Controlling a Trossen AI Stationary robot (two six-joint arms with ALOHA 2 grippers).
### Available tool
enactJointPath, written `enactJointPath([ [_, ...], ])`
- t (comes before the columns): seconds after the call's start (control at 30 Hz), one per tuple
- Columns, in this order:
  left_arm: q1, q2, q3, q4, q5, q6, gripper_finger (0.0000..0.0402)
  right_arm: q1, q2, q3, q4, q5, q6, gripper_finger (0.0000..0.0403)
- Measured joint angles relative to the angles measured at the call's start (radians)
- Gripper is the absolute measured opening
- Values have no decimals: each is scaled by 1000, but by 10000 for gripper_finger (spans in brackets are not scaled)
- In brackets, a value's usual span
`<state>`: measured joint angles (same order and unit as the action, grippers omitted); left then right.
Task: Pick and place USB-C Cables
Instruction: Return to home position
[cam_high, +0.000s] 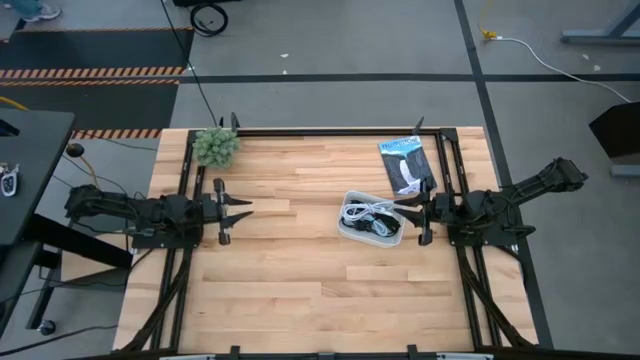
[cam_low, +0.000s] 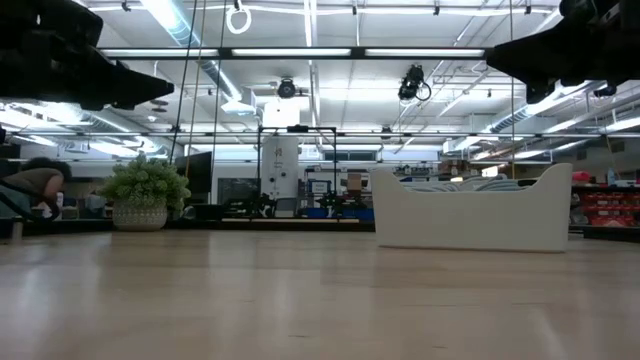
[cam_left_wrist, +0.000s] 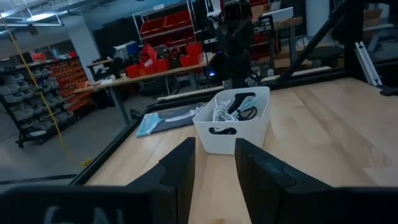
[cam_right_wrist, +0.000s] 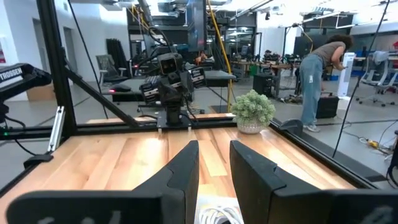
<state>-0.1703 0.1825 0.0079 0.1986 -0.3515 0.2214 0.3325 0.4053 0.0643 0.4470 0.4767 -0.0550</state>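
The USB-C cables (cam_high: 372, 217) lie bundled inside the white rounded tray (cam_high: 352, 232), right of the table's middle; I make out white and black cords (cam_left_wrist: 235, 107) in the left wrist view. White cord loops (cam_right_wrist: 219, 216) show just below my right gripper. My left gripper (cam_high: 245, 211) hovers open over the table's left part, pointing at the tray. My right gripper (cam_high: 403, 211) hovers open at the tray's right end, above it (cam_right_wrist: 214, 163). Neither touches anything.
A small potted plant (cam_high: 216, 146) stands at the far left corner. A flat black packet with a blue label (cam_high: 405, 163) lies beyond the tray near the far right. A black frame (cam_high: 300, 130) runs round the table. A person (cam_right_wrist: 318, 68) stands beyond the table.
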Motion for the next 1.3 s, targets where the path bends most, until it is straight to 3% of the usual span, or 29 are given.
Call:
enactJointPath([
  [0.87, 0, 0, 0, -1, 0, -1, 121, -17, -30, -33, -7, -5, 7, 96],
  [0.93, 0, 0, 0, -2, 0, -1, 121, -22, -57, -55, -43, -5, 7, 96],
  [1.1, 0, 0, -1, -2, 0, -1, 121, -35, -136, -58, -353, -6, 8, 96],
  [1.3, 0, 0, -1, -1, 0, -1, 121, -43, -178, -58, -374, -19, -6, 96],
])
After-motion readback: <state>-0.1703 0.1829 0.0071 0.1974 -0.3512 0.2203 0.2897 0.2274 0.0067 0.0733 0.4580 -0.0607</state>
